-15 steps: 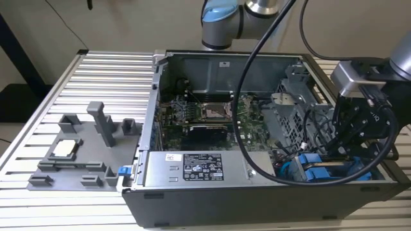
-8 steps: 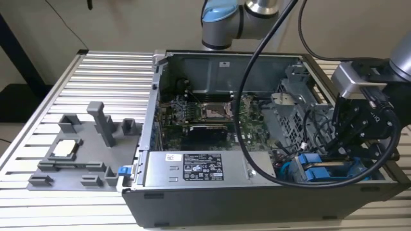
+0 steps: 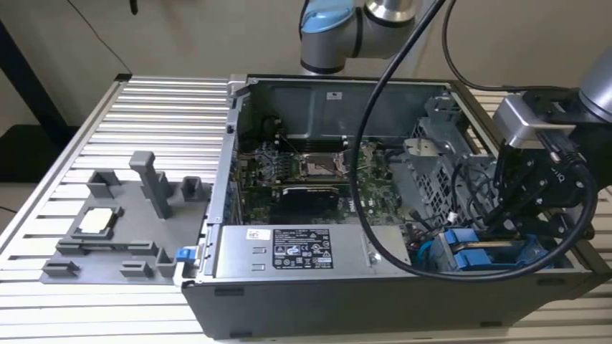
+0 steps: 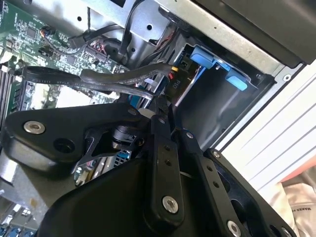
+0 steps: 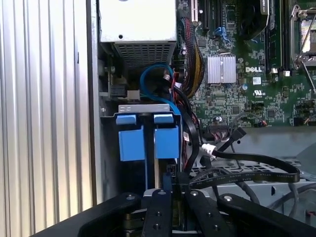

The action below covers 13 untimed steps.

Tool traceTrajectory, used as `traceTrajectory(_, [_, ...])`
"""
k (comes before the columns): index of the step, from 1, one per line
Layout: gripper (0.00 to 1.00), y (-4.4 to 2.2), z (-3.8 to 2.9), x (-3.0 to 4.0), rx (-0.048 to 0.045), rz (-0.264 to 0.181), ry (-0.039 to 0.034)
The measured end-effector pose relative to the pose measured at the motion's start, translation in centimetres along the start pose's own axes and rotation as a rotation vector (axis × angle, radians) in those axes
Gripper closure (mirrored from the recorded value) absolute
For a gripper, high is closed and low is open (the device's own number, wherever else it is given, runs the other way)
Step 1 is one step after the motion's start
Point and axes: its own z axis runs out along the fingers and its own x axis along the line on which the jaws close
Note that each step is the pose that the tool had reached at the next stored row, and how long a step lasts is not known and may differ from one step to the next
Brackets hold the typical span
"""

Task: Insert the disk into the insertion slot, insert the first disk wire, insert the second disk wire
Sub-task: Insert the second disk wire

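At the lower right of the exterior view, the disk (image 3: 481, 252) sits in its blue frame down inside the insertion slot (image 3: 449, 266) of the open computer case (image 3: 287, 287), with the gripper (image 3: 531, 215) just above it. Treat it as stiff, fairly heavy and shock-sensitive, so hold the frame's edges. The first wrist view shows the blue tabs (image 5: 147, 132) and black cables (image 5: 237, 163) nearby; the jaws are clenched.
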Motion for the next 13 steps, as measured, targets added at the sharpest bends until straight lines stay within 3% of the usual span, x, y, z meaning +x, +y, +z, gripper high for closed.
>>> traceTrajectory(5, [0.84, 0.01, -0.15, -0.01, -0.0005, 0.0, -0.0017])
traceTrajectory(9, [0.84, 0.04, -0.63, -0.04, -0.001, 0.0, -0.0007])
traceTrajectory(13, [0.84, 0.03, -0.57, -0.1, -0.0008, 0.0, -0.0013])
